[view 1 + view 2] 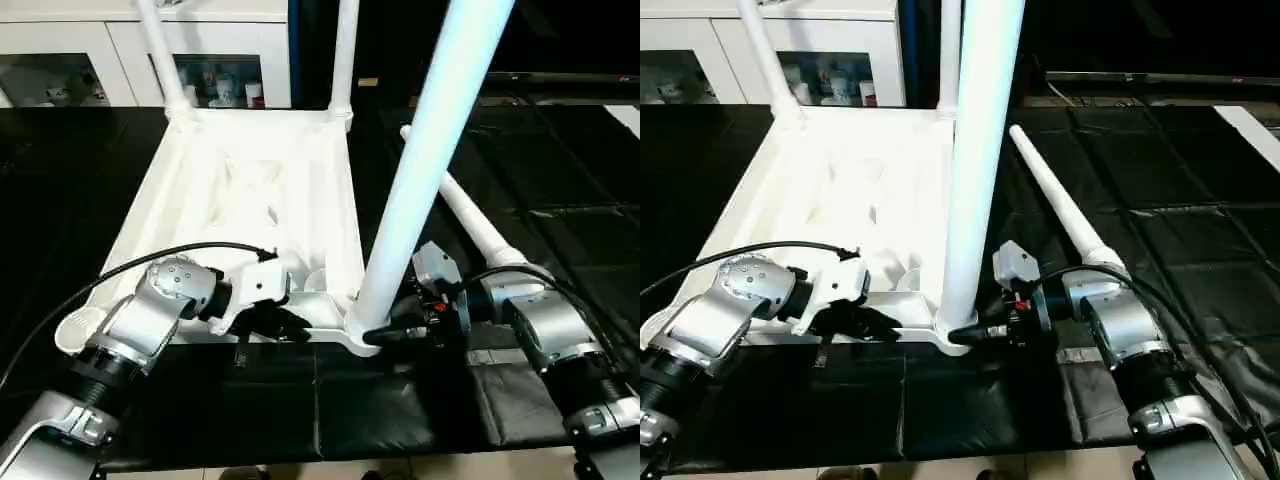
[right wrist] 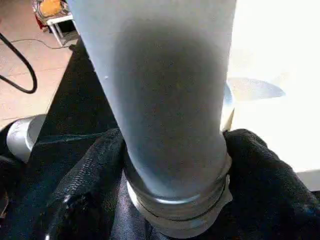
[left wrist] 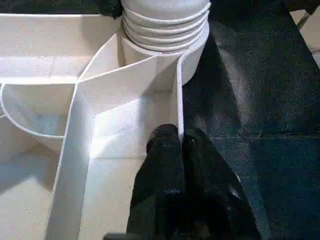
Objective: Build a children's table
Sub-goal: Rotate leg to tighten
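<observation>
— Right gripper (image 1: 975, 335) sits at the base of the upright leg (image 1: 980, 150), fingers (image 2: 272, 175) either side of its ribbed collar; whether they press it I cannot tell.

— And the left gripper (image 3: 181, 142)?

— Pinched shut on the thin near rim of the table top (image 1: 250, 180), which lies ribs-up on the black mat (image 1: 1160, 180); two legs already stand in the far sockets.

— So what matters next?

— The leg's long axis rises straight up from the near right corner socket (image 1: 362, 335), directly ahead of the right gripper; that arm is nearer, I judge; the fourth leg (image 1: 1055, 205) lies loose on the mat beside it.
</observation>
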Robot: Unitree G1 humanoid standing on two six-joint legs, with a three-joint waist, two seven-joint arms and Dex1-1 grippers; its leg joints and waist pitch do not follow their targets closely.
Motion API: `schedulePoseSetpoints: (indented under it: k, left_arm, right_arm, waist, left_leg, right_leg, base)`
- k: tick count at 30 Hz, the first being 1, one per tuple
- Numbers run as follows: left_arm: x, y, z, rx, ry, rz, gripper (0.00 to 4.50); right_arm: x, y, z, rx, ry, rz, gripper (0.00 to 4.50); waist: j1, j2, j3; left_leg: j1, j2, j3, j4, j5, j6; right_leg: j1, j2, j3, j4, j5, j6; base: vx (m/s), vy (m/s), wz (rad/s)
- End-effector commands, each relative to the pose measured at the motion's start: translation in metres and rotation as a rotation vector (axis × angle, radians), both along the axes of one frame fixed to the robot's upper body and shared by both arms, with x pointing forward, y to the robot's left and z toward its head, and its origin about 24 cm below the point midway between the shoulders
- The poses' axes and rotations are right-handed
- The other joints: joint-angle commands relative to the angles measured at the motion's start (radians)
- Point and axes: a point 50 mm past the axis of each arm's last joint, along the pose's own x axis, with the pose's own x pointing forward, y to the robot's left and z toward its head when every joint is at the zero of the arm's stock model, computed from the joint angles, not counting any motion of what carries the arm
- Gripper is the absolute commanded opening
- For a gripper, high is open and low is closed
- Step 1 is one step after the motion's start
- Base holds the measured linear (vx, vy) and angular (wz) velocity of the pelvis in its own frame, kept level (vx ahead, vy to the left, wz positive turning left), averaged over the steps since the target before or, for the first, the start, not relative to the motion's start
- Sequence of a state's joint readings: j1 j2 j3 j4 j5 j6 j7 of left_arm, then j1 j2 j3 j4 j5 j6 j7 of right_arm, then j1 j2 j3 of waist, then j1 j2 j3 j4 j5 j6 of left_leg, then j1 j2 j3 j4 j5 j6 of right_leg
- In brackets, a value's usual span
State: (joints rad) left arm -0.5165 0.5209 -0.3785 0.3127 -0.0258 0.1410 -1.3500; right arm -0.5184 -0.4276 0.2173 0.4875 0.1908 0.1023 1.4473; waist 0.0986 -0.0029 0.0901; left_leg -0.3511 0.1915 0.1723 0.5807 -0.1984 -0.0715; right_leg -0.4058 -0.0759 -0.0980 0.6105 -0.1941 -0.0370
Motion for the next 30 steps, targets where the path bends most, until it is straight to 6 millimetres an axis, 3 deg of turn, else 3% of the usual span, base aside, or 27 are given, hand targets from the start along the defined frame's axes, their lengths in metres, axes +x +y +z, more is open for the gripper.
schedulePoseSetpoints:
  k: [1,7,9,11,12,13,15,16,18,19,21,22,26,28,30]
  left_arm:
    - [-0.005,-0.006,-0.009,0.039,0.039,-0.055,0.0]
    - [0.0,-0.01,-0.01,-0.012,0.044,0.057,0.0]
    - [0.004,-0.018,-0.007,-0.077,0.045,0.148,0.0]
    - [0.008,-0.026,-0.004,-0.124,0.042,0.224,0.0]
    - [0.008,-0.026,-0.004,-0.124,0.042,0.224,0.0]
    - [0.011,-0.036,-0.001,-0.165,0.035,0.31,0.0]
    - [0.014,-0.048,0.001,-0.204,0.035,0.406,0.0]
    - [0.015,-0.053,0.002,-0.218,0.039,0.448,0.0]
    - [0.016,-0.059,0.002,-0.231,0.048,0.488,0.0]
    - [0.018,-0.065,0.003,-0.242,0.041,0.545,0.0]
    - [0.019,-0.068,0.003,-0.248,0.034,0.582,0.0]
    - [0.021,-0.075,0.005,-0.27,0.024,0.653,0.0]
    - [0.023,-0.088,0.01,-0.299,0.01,0.76,0.0]
    - [0.023,-0.091,0.012,-0.304,0.007,0.776,0.0]
    - [0.023,-0.091,0.012,-0.306,0.007,0.776,0.0]
  right_arm:
    - [-0.002,0.004,0.001,0.002,0.0,0.053,2.75]
    - [-0.008,0.01,-0.004,0.04,0.032,0.015,2.69]
    - [-0.007,0.016,-0.01,0.042,0.043,-0.076,2.69]
    - [-0.003,0.022,-0.015,0.034,0.027,-0.177,2.69]
    - [-0.003,0.022,-0.015,0.034,0.027,-0.177,2.69]
    - [0.001,0.03,-0.02,0.034,0.019,-0.295,2.69]
    - [0.005,0.042,-0.023,0.057,0.034,-0.415,2.68]
    - [0.007,0.047,-0.023,0.074,0.047,-0.462,2.67]
    - [0.01,0.056,-0.023,0.103,0.073,-0.533,2.67]
    - [0.014,0.064,-0.023,0.12,0.093,-0.623,2.67]
    - [0.017,0.069,-0.023,0.124,0.103,-0.675,2.67]
    - [0.023,0.076,-0.023,0.126,0.128,-0.79,2.67]
    - [0.027,0.087,-0.017,0.123,0.068,-0.859,2.66]
    - [0.025,0.089,-0.014,0.125,0.02,-0.821,2.66]
    - [0.024,0.089,-0.014,0.129,0.013,-0.813,2.66]
  waist:
    - [-0.004,-0.007,-0.063]
    - [-0.001,-0.003,-0.06]
    - [0.0,-0.003,-0.056]
    - [-0.005,-0.004,-0.049]
    - [-0.008,-0.006,-0.045]
    - [-0.014,-0.006,-0.045]
    - [-0.028,-0.009,-0.042]
    - [-0.035,-0.01,-0.043]
    - [-0.045,-0.011,-0.043]
    - [-0.048,-0.007,-0.042]
    - [-0.057,-0.009,-0.045]
    - [-0.058,-0.011,-0.046]
    - [-0.059,-0.01,-0.052]
    - [-0.056,-0.011,-0.057]
    - [-0.052,-0.009,-0.064]
  left_leg:
    - [-0.003,0.045,-0.007,-0.059,-0.072,0.114]
    - [-0.002,0.046,-0.007,-0.06,-0.083,0.11]
    - [0.004,0.049,-0.006,-0.064,-0.103,0.096]
    - [0.0,0.045,-0.008,-0.068,-0.153,0.075]
    - [0.003,0.042,-0.01,-0.071,-0.181,0.059]
    - [0.001,0.04,-0.012,-0.072,-0.186,0.047]
    - [-0.005,0.041,-0.016,-0.076,-0.185,0.032]
    - [-0.002,0.037,-0.017,-0.074,-0.197,0.027]
    - [-0.005,0.033,-0.018,-0.074,-0.195,0.038]
    - [-0.007,0.032,-0.018,-0.074,-0.186,0.046]
    - [-0.007,0.032,-0.017,-0.074,-0.167,0.048]
    - [-0.01,0.031,-0.017,-0.073,-0.158,0.05]
    - [-0.009,0.033,-0.012,-0.068,-0.085,0.072]
    - [-0.012,0.031,-0.01,-0.063,-0.041,0.097]
    - [-0.013,0.03,-0.01,-0.058,0.047,0.151]
  right_leg:
    - [0.061,-0.078,0.065,-0.064,-0.131,-0.244]
    - [0.059,-0.077,0.064,-0.066,-0.134,-0.247]
    - [0.056,-0.078,0.067,-0.071,-0.166,-0.244]
    - [0.058,-0.08,0.065,-0.083,-0.268,-0.22]
    - [0.055,-0.082,0.063,-0.095,-0.358,-0.188]
    - [0.056,-0.083,0.064,-0.1,-0.407,-0.167]
    - [0.058,-0.081,0.061,-0.101,-0.442,-0.143]
    - [0.055,-0.082,0.06,-0.108,-0.476,-0.127]
    - [0.055,-0.082,0.059,-0.113,-0.491,-0.114]
    - [0.052,-0.08,0.061,-0.112,-0.474,-0.113]
    - [0.051,-0.077,0.061,-0.109,-0.426,-0.125]
    - [0.053,-0.075,0.06,-0.105,-0.408,-0.127]
    - [0.053,-0.072,0.064,-0.091,-0.245,-0.171]
    - [0.06,-0.071,0.064,-0.08,-0.145,-0.196]
    - [0.065,-0.07,0.064,-0.062,0.017,-0.233]
  base:
    - [0.0,0.0,0.0]
    - [0.0,0.0,0.0]
    - [0.0,0.0,0.0]
    - [0.0,0.0,0.0]
    - [0.0,0.0,0.0]
    - [0.0,0.0,0.0]
    - [0.0,0.0,0.0]
    - [0.0,0.0,0.0]
    - [0.0,0.0,0.0]
    - [0.0,0.0,0.0]
    - [0.0,0.0,0.0]
    - [0.0,0.0,0.0]
    - [0.013,0.0,0.01]
    - [0.06,0.002,0.03]
    - [0.058,0.0,0.01]
